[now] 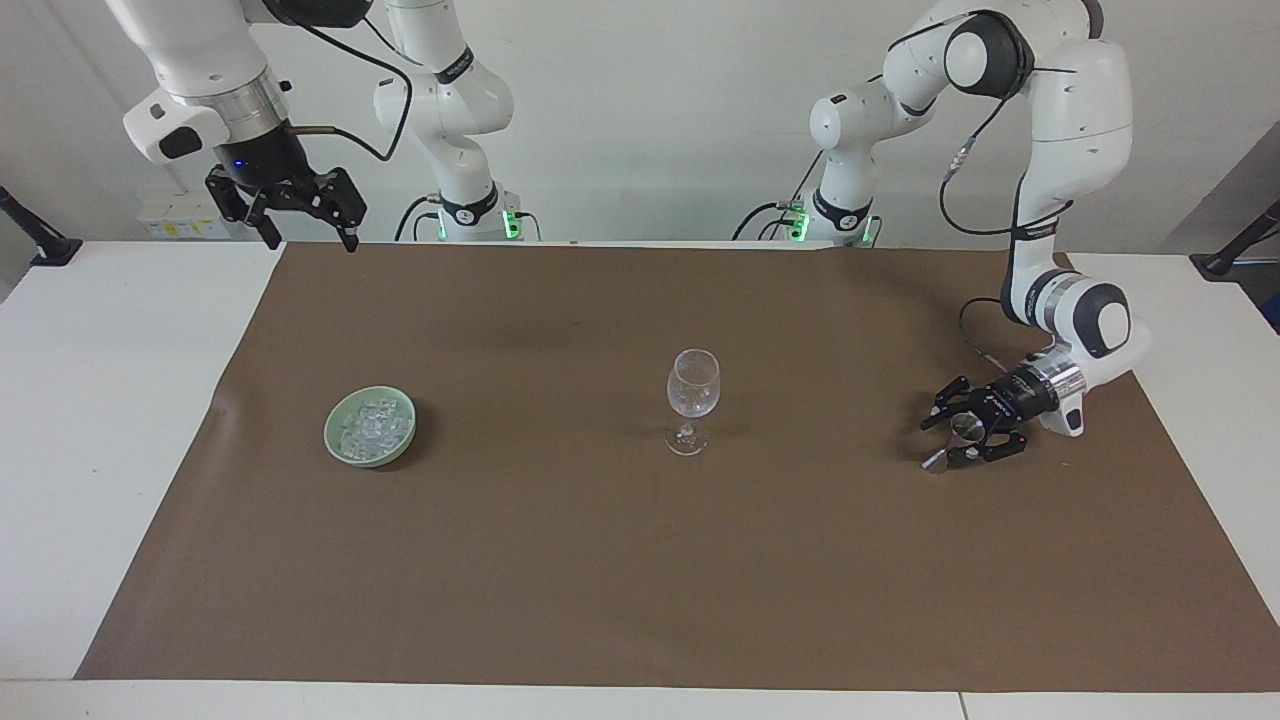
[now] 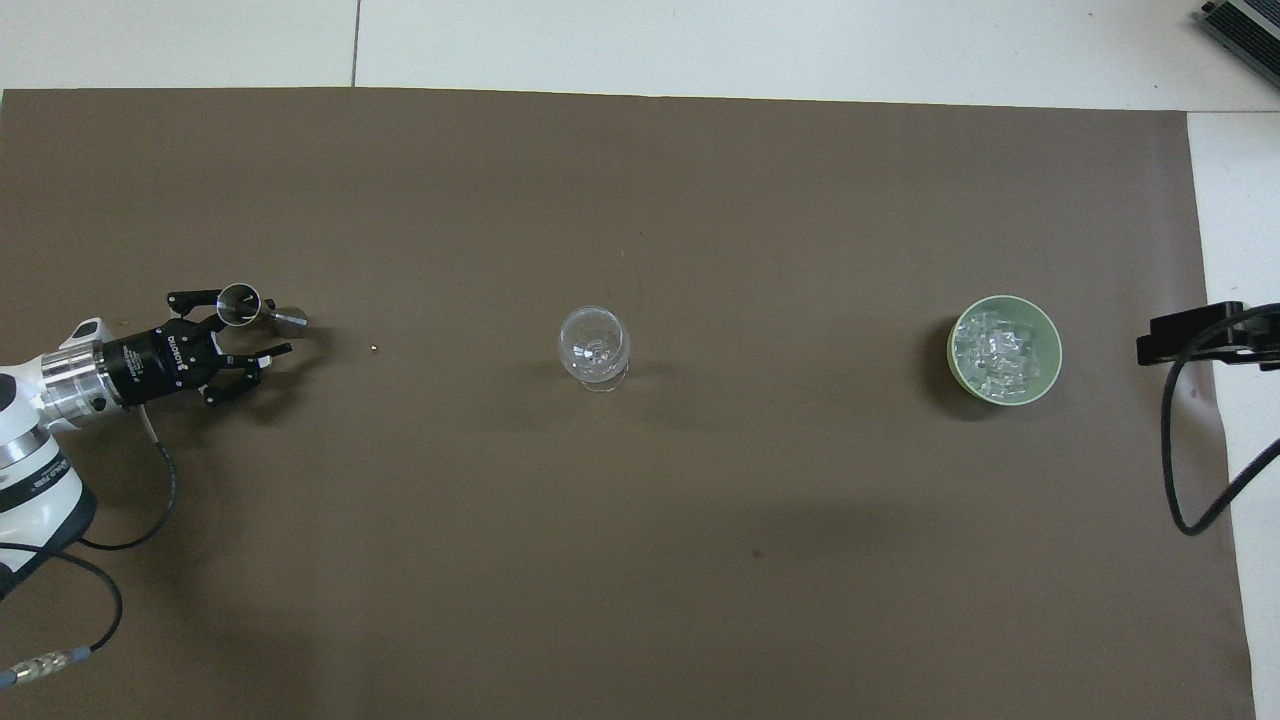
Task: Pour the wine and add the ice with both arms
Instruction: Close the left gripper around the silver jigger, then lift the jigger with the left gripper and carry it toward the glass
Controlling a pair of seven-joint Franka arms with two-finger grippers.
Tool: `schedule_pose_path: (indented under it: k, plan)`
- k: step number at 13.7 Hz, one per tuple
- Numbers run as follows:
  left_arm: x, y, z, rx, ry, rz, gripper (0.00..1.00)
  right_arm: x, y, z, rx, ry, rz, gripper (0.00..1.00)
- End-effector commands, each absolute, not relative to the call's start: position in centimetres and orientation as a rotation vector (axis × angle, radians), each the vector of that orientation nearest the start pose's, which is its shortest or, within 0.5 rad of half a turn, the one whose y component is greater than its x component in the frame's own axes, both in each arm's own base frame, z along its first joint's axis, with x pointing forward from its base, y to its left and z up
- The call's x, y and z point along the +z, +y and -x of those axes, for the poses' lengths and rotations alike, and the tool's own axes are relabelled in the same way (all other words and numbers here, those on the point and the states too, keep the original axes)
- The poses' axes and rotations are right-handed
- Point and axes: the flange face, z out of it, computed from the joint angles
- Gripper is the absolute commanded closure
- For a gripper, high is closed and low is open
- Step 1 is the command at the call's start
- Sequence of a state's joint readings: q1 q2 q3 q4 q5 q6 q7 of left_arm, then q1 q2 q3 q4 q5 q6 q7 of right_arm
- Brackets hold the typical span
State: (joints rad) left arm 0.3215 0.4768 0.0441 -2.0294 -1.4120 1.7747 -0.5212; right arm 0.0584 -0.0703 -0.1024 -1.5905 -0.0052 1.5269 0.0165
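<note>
The left tool, fingers half-spread around the small metal jigger, should centre on its waist before squeezing; the right tool waits, spread.

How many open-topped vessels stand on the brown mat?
3: a green ceramic bowl of ice toward the right arm's end, a clear stemmed wine glass mid-mat, and a small steel measuring cup at the left gripper.

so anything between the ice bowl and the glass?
Nothing visible. Bare brown mat lies between the bowl of ice and the glass. The right gripper hangs above the mat's edge at that end, jaws open.
</note>
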Motion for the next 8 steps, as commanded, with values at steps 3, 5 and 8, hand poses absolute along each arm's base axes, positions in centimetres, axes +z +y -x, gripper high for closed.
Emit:
schedule_pose_path:
  k: [3,5,8]
  plan:
    - [21.71,12.29,-55.37,-0.743,1.486,-1.167,0.85,65.05,-2.72,-52.19,0.003,0.063,3.139,0.0]
    - [21.53,12.29,-55.22,-0.744,1.493,-1.165,1.0,65.05,-2.73,-52.19,0.003,0.063,3.14,0.0]
    - [21.54,12.38,-55.28,-0.744,1.504,-1.16,1.0,65.05,-2.65,-52.19,0.003,0.06,3.14,0.0]
